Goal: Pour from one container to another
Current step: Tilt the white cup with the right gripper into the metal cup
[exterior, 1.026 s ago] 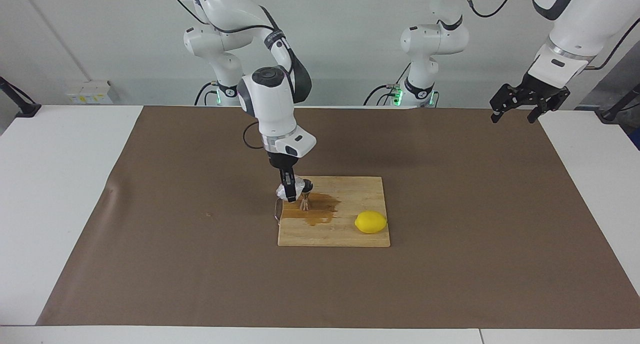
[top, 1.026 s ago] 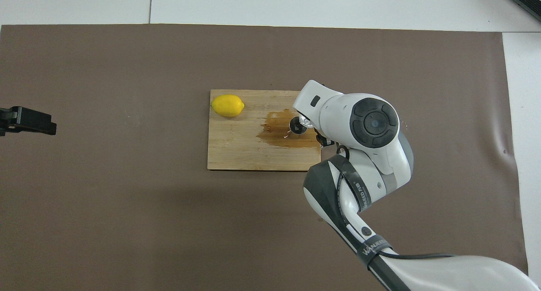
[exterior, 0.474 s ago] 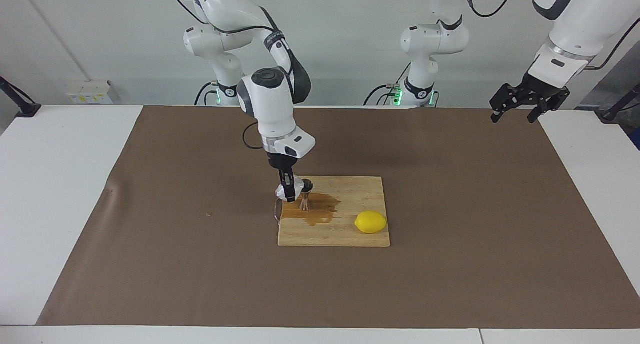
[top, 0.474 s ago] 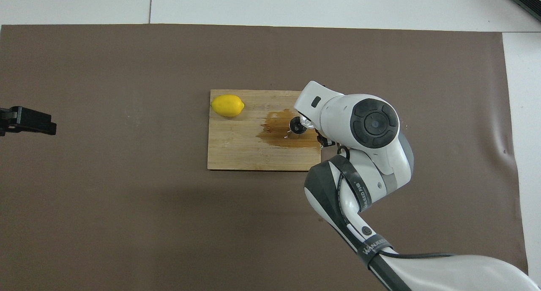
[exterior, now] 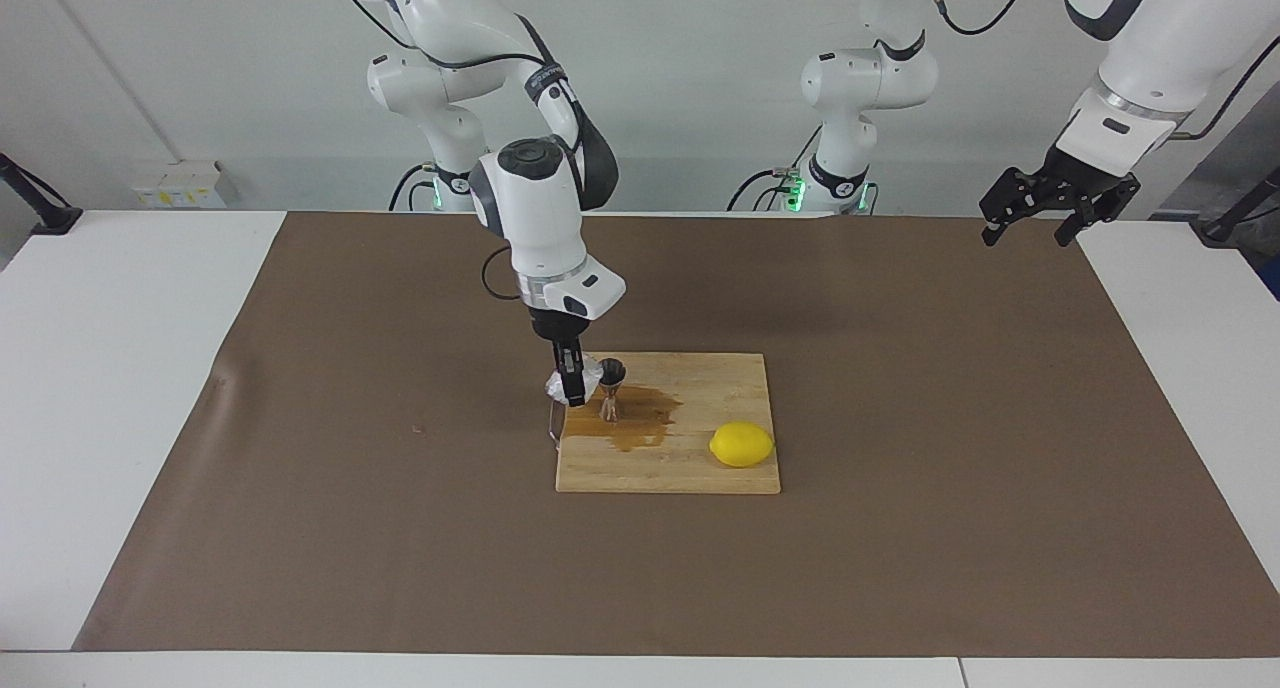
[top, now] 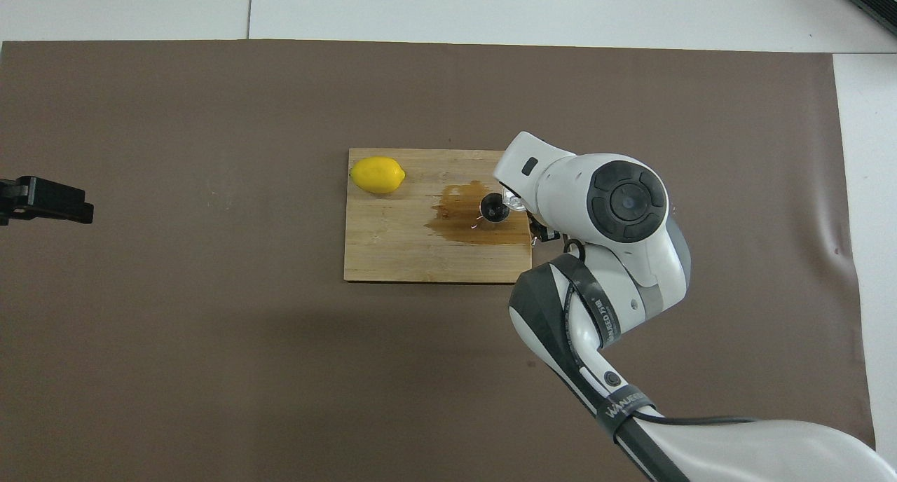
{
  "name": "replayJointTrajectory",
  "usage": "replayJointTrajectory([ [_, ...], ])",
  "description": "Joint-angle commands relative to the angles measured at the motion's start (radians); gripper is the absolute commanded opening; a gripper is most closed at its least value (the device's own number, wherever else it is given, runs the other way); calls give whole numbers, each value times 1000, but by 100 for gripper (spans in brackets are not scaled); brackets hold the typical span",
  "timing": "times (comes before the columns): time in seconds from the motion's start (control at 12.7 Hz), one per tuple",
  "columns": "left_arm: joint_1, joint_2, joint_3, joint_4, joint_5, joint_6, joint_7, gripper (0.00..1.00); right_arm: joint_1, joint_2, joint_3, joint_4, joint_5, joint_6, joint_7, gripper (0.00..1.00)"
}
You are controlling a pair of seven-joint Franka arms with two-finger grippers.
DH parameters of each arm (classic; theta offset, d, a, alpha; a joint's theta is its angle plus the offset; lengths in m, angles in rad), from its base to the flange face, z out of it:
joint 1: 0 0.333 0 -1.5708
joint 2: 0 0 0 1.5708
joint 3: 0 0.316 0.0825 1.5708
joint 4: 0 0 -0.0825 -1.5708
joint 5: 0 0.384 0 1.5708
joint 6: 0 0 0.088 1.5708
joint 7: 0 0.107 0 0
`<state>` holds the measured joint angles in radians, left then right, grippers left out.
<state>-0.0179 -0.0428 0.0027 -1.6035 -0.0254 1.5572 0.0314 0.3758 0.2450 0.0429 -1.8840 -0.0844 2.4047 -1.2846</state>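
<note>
Here, the clear glass cup (exterior: 560, 382) is hanging in the clamped grip of the right gripper (exterior: 573, 396) just beside the steel jigger (exterior: 611, 388), which is standing upright on the cutting board (exterior: 700, 473) at its right-arm end, in a brown puddle (exterior: 640, 423) already spreading across the wood. Any further tipping is risking more liquid missing the jigger's narrow mouth, and a nudge from the cup is threatening to topple it on the wet board. The lemon (exterior: 742, 444) is lying at the board's other end, while the left gripper (exterior: 1055, 213), jaws wide and holding nothing, is waiting well apart from the board.
</note>
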Motion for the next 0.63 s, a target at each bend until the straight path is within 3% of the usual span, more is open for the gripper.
replayJointTrajectory([
  [0.0, 3, -14, 0, -13, -1, -9, -10, 100, -12, -12, 8, -18, 26, 22, 7, 27],
  [0.55, 3, -14, 0, -13, -1, -9, -10, 100, -37, -24, 8, -17, 133, 20, -8, 27],
])
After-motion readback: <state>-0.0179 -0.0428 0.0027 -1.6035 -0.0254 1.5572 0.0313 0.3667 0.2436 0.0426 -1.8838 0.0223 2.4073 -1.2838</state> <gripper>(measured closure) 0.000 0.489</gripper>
